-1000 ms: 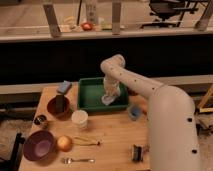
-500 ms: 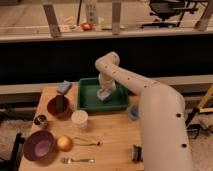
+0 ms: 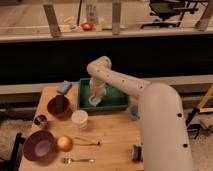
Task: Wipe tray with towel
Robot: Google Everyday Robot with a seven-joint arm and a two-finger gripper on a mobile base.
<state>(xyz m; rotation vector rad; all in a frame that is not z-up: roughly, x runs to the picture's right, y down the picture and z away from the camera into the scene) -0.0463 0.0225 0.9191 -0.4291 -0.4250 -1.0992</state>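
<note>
Moved left, the gripper [image 3: 96, 95] presses the towel [image 3: 94, 102] into the tray's [image 3: 117, 98] left side to rub it; I cannot tell its grip.

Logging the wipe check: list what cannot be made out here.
Camera view:
1. Towel: mostly hidden beneath the gripper, which is down in the left half of the green tray.
2. Blue item right of the tray: partly covered by the arm.
3. Dark thing in the brown bowl: too small to identify.
</note>
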